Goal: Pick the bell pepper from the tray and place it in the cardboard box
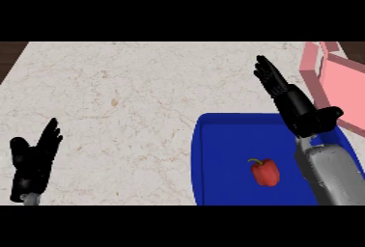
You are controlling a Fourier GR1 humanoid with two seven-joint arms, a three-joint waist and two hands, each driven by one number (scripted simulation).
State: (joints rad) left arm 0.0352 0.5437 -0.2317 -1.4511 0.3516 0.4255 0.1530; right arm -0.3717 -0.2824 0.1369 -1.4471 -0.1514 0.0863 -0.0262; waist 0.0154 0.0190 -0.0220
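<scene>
A blue tray (214, 144) lies on the pale marbled counter (128, 96), reaching the view's lower edge, and serves as the landmark for everything else. Inside it, toward its near half and slightly left of its middle, lies the pepper (266, 173), the only thing in the tray; it rests on the tray's floor, apart from the walls. Beyond the tray's far right corner stands the pink box (335, 77), partly cut by the view's right edge, with its flaps spread open; its inside cannot be seen well enough to tell what it holds. The right hand (303, 113) hangs over the tray's far right part, its grey forearm running up along the tray's right side from the lower edge. Its fingers are straight and point away past the tray's far rim, the thumb stuck out to the right; it holds nothing and does not touch the pepper. The left hand (32, 161) shows well to the left of the tray, near the lower edge, fingers up and straight, empty. The pepper is red and glossy with a short green stem curling from its top left.
</scene>
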